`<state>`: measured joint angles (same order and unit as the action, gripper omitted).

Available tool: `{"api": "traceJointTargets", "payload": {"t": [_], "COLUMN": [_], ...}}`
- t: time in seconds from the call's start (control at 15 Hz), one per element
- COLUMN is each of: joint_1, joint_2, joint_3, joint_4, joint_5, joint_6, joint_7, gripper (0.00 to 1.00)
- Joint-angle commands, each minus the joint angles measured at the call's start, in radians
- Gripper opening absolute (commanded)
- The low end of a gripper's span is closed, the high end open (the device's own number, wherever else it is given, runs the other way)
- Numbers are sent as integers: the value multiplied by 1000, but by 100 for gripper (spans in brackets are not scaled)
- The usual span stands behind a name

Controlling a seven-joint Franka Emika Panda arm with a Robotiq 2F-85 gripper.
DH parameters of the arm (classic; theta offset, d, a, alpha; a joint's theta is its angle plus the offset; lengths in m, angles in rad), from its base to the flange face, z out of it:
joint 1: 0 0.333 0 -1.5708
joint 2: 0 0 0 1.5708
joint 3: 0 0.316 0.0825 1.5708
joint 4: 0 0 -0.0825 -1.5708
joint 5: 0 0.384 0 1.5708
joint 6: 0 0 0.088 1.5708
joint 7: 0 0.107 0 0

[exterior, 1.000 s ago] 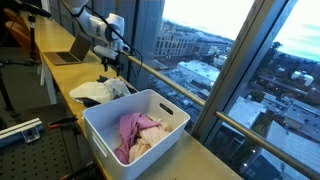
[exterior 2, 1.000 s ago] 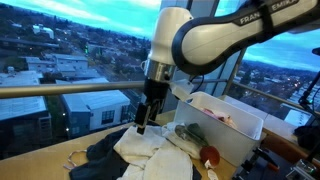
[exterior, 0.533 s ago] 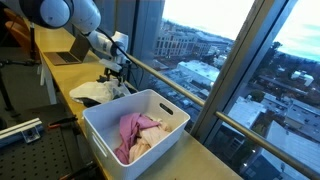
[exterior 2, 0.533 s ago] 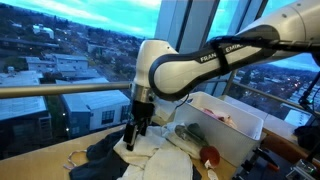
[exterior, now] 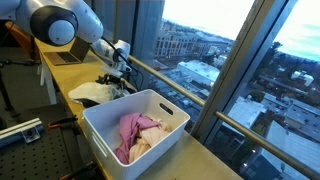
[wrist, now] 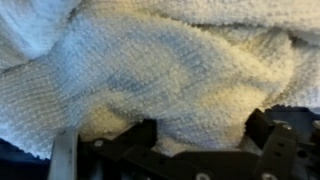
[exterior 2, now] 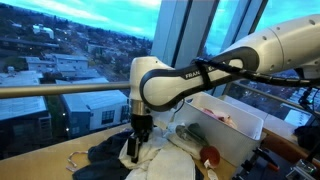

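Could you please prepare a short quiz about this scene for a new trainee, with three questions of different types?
1. True or false: the hand is inside the bin.
2. What lies in the bin? A) a book B) a pink cloth C) a bottle
3. Fill in: the open hand is right at a white ____.
Key: 1 false; 2 B; 3 towel.
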<state>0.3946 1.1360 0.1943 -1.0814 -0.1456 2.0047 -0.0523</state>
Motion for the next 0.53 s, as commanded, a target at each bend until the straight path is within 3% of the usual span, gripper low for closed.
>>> {"api": "traceJointTargets", "payload": {"t": [0.0, 0.47], "joint_1": [-6, -79], "joint_2": [1, -56], "joint_3": [-7, -3], "joint_4": [44, -15], "joint_5": [-13, 2], "joint_6": [-77, -70], "joint_7": [-44, -73], "gripper": [66, 13]}}
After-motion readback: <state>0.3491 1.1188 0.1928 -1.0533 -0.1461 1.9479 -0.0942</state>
